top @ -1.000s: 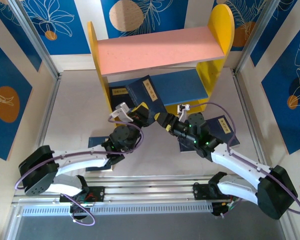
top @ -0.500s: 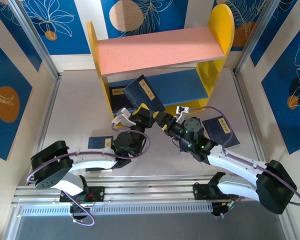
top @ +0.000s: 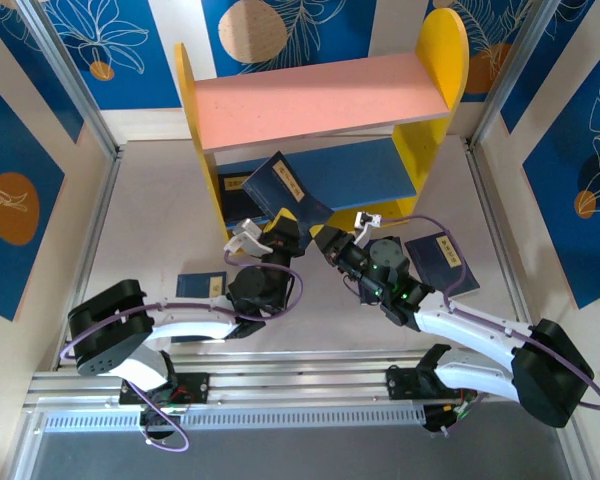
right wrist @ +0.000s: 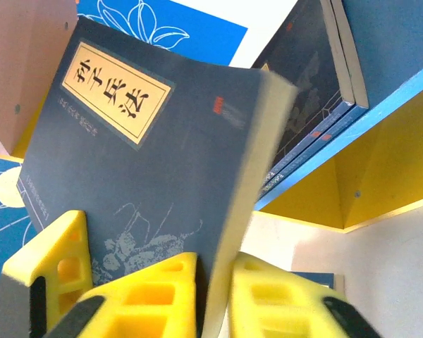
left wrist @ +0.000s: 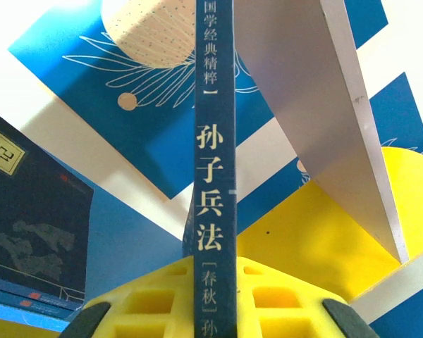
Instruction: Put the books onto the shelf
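Book one, the held book (top: 285,183), stands tilted on edge just in front of the shelf (top: 442,60). From overhead its far part overlaps the blue lower board (top: 370,172), left of that board's middle and below the pink upper board (top: 320,95). The left gripper (top: 284,222) has its yellow fingers (left wrist: 148,306) clamped on the spine, which runs straight up between them in the left wrist view. The right gripper (top: 325,238) is closing on the same book from the right: in the right wrist view its fingers (right wrist: 155,285) are on either side of the page edge, with the cover and tan label (right wrist: 116,90) facing the camera. A second book (top: 236,188) sits on the lower board at the far left, beside the yellow side panel. A third book (top: 442,262) lies flat on the table (top: 150,230) right of the right arm, well apart from the shelf. A fourth book (top: 198,286) lies near the left arm, partly covered by it
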### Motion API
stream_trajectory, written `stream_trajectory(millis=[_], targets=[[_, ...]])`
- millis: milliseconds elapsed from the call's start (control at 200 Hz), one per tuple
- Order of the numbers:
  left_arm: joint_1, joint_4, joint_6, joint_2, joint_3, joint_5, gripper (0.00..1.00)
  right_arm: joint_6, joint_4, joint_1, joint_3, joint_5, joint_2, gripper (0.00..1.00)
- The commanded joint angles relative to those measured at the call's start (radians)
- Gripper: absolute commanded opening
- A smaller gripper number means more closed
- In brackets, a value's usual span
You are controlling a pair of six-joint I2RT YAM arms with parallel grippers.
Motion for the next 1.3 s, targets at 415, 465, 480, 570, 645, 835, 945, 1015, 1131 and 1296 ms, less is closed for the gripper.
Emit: stream_trajectory(millis=[415,465,480,570,645,835,945,1015,1131,1296], targets=[[-0.007,-0.284,-0.053,-0.131,0.055,0.091,0.5,-0.068,-0.024,-0.103,-0.024,-0.059,-0.073,0.06],[0.023,-0.479,-0.124,-0.172,0.089,0.146,0.52,-0.077,-0.038,-0.124,-0.023,-0.08,-0.083,0.05],[0.034,-0.536,-0.152,-0.182,0.104,0.164,0.52,-0.08,-0.043,-0.13,-0.021,-0.086,-0.086,0.05],[0.103,-0.857,-0.225,-0.215,0.196,0.299,0.54,-0.095,-0.059,-0.174,-0.025,-0.126,-0.107,0.05],[0.148,-1.001,-0.236,-0.23,0.241,0.398,0.55,-0.108,-0.083,-0.219,-0.021,-0.169,-0.126,0.04],[0.26,-1.258,-0.223,-0.292,0.292,0.613,0.56,-0.158,-0.167,-0.35,0.006,-0.332,-0.16,0.03],[0.305,-1.389,-0.181,-0.342,0.312,0.689,0.58,-0.2,-0.226,-0.425,0.032,-0.438,-0.169,0.03],[0.337,-1.467,-0.162,-0.371,0.322,0.746,0.59,-0.22,-0.251,-0.469,0.042,-0.498,-0.172,0.02],[0.394,-1.558,-0.139,-0.41,0.32,0.855,0.61,-0.253,-0.302,-0.54,0.055,-0.583,-0.18,0.02],[0.464,-1.589,-0.138,-0.428,0.279,1.007,0.63,-0.273,-0.345,-0.632,0.068,-0.701,-0.195,0.01]])
